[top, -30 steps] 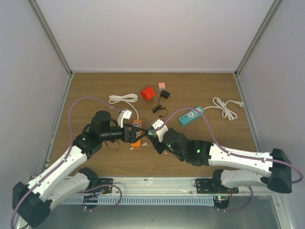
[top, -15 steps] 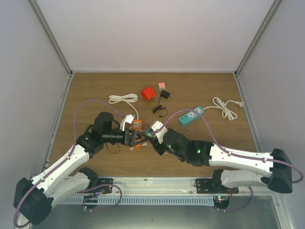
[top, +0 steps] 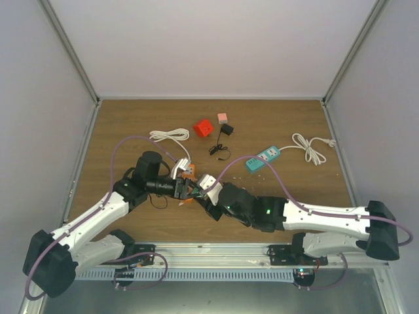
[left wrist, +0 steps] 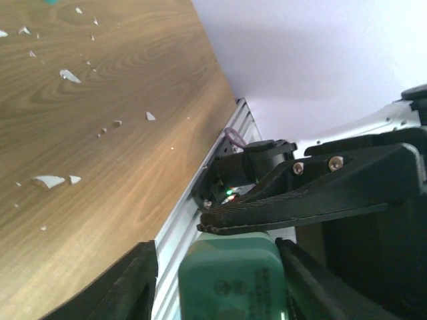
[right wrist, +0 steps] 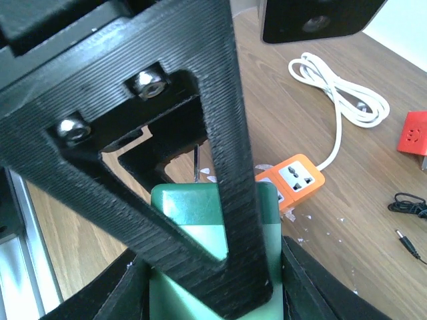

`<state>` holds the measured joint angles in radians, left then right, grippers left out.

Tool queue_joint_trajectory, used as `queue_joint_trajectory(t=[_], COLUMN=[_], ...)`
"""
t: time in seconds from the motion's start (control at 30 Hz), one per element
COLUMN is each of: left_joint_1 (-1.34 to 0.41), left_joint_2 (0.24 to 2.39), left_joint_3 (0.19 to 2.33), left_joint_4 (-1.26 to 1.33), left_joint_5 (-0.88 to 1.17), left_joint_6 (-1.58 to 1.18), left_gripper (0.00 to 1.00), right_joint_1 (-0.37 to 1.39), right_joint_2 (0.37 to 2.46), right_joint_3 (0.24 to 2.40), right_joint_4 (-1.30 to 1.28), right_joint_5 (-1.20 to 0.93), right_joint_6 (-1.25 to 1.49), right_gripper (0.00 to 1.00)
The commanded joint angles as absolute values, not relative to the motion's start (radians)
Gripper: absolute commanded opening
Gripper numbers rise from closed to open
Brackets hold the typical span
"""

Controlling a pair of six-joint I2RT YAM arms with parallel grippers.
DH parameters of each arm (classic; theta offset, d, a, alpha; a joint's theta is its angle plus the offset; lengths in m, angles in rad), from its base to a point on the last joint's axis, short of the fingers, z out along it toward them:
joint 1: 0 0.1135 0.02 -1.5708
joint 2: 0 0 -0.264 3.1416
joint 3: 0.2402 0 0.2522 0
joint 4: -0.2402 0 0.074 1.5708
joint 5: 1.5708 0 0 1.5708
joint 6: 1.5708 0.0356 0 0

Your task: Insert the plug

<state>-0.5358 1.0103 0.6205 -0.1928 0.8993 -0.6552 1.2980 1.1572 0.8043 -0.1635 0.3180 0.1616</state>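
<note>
The plug [right wrist: 183, 207] is a green block with a metal prong showing at its far end. My right gripper [right wrist: 213, 263] is shut on it well above the table. My left gripper [left wrist: 213, 250] straddles the same plug [left wrist: 230, 280]. Its right finger lies against the plug and a narrow gap shows at its left finger [left wrist: 130, 280]. In the top view the left gripper [top: 188, 190] and right gripper [top: 208, 188] meet nose to nose. The orange socket strip [top: 188, 171] lies just behind them, sockets up [right wrist: 293, 180].
A teal power strip [top: 262, 159] and coiled white cable [top: 312, 148] lie at the right. A red cube [top: 203, 127], pink cube [top: 222, 118] and black adapter [top: 226, 131] sit at the back. Another white cable [top: 168, 136] lies back left. White chips [left wrist: 67, 75] dot the wood.
My left gripper has moved right to meet the right gripper, and its jaws have narrowed from wide open to close around the green plug. The right gripper shifted slightly left, still gripping.
</note>
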Motion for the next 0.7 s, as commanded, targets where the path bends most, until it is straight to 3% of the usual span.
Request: queue_joint_trajectory(t=[0.0,0.13,0.23,0.27,0.3,0.4,0.43,0.53,0.67], left_joint_1=[-0.537,-0.537,-0.537,-0.536,-0.535,-0.535,-0.534,-0.525,-0.511], left_joint_2=[1.0,0.964,0.935,0.928,0.92,0.885,0.87,0.819,0.775], left_joint_3=[0.629,0.633,0.635,0.634,0.634,0.628,0.627,0.636,0.629], left_joint_4=[-0.157,-0.183,-0.187,-0.18,-0.173,-0.148,-0.145,-0.155,-0.123], left_joint_5=[0.955,0.944,0.916,0.906,0.899,0.877,0.86,0.801,0.771], left_joint_6=[-0.641,-0.634,-0.622,-0.621,-0.621,-0.622,-0.618,-0.594,-0.574], left_gripper=[0.4,0.02,0.0,0.0,0.0,0.0,0.0,0.0,0.0], right_joint_1=[1.308,1.309,1.308,1.308,1.308,1.305,1.298,1.214,0.955], right_joint_2=[1.126,1.127,1.13,1.125,1.118,1.081,1.063,0.998,0.918], right_joint_3=[0.821,0.813,0.81,0.808,0.805,0.776,0.762,0.701,0.566], right_joint_4=[-0.134,-0.131,-0.125,-0.121,-0.115,-0.079,-0.06,0.011,0.206], right_joint_5=[0.361,0.377,0.365,0.355,0.343,0.295,0.267,0.077,-0.406], right_joint_6=[0.155,0.157,0.157,0.155,0.154,0.161,0.166,0.208,0.364], right_gripper=[0.14,0.15,0.2,0.27,0.39,0.92,0.99,1.0,1.0])
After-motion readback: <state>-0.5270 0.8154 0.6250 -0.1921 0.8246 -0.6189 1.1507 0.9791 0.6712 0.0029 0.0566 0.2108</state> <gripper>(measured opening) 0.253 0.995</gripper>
